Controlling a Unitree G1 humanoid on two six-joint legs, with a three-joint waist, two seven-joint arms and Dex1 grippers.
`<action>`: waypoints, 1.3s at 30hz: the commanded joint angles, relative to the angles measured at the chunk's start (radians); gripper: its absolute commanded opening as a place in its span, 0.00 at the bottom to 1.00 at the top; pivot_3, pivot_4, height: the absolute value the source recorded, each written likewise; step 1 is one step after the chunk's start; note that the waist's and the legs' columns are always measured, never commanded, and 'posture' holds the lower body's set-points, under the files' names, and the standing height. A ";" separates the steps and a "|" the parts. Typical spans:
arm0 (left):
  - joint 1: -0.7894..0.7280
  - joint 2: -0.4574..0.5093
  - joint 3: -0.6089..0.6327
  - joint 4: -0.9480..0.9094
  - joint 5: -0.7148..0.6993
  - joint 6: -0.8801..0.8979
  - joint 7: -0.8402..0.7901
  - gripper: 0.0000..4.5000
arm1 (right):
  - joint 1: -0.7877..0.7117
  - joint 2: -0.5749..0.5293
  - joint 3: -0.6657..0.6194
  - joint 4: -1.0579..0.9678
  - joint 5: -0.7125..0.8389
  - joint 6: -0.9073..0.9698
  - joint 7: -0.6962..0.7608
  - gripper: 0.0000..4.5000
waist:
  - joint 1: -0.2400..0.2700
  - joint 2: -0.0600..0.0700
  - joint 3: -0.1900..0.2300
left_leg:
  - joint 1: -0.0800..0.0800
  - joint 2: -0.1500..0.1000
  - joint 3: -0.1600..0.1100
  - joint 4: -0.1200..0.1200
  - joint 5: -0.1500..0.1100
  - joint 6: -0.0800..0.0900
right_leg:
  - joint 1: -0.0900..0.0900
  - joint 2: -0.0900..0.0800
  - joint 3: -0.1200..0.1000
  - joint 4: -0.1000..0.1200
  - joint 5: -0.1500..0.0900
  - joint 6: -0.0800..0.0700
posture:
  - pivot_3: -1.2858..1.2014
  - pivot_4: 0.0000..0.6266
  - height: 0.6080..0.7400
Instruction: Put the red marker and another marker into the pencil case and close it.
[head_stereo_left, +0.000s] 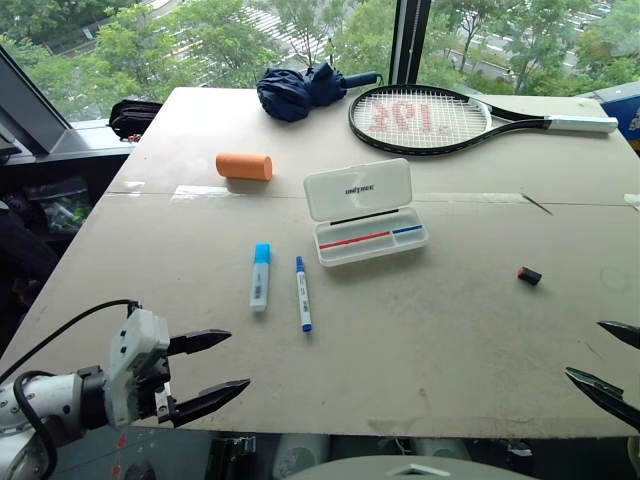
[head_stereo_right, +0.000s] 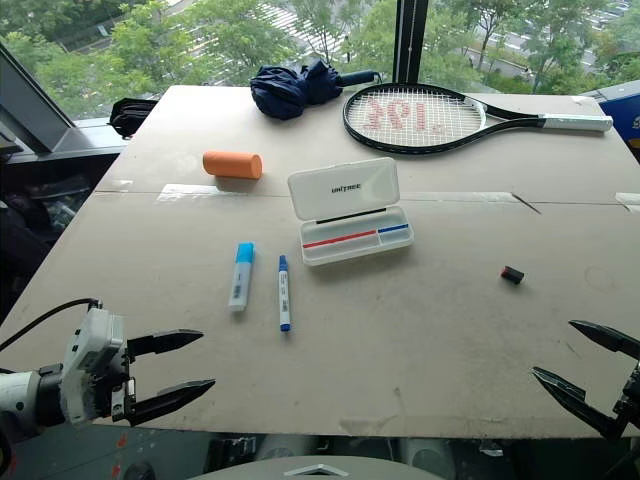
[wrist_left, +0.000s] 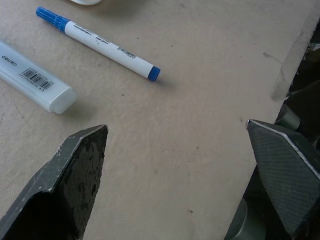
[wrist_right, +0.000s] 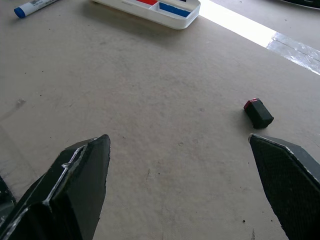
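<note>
Mid-table (head_stereo_left: 480, 330), we're seeing glossy white hard-plastic pencil case (head_stereo_left: 365, 212) lying lid-up; slim blue-capped marker (head_stereo_left: 303, 293) lying nearer front edge; left gripper (head_stereo_left: 212, 372), right gripper (head_stereo_left: 607, 362) both hanging released, empty.

White pencil case (head_stereo_left: 364, 213) open mid-table, red strip (head_stereo_left: 354, 240) inside

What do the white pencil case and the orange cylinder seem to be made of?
The pencil case looks like hard, smooth plastic: its open lid stands stiffly and has a slight sheen. The orange cylinder looks matte and soft, perhaps foam, but this is uncertain.
</note>
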 joint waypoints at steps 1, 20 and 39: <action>-0.087 -0.004 -0.035 0.001 0.012 -0.010 0.053 1.00 | -0.023 0.016 -0.013 0.000 0.007 -0.049 -0.013 0.99 | 0.000 0.000 0.000 | 0.000 0.000 0.000 0.000 0.000 0.000 | 0.000 0.000 0.000 0.000 0.000 0.000 | 0.52 0.24 0.93; -1.270 -0.175 -0.962 0.419 0.358 0.321 0.283 1.00 | -0.103 0.032 0.159 -0.268 0.067 0.010 -0.162 0.99 | -0.018 -0.001 0.000 | 0.000 -0.006 0.001 0.001 0.000 0.001 | -0.001 0.004 0.002 0.004 0.002 0.006 | 0.52 0.24 0.93; -1.355 -0.275 -1.096 0.700 0.564 -0.243 -0.027 0.01 | 0.065 0.149 0.123 -0.367 0.023 -0.071 -0.250 1.00 | 0.003 0.000 -0.001 | -0.002 -0.006 -0.001 0.002 0.000 0.001 | 0.000 0.003 -0.001 0.004 0.002 0.006 | 0.52 0.24 0.93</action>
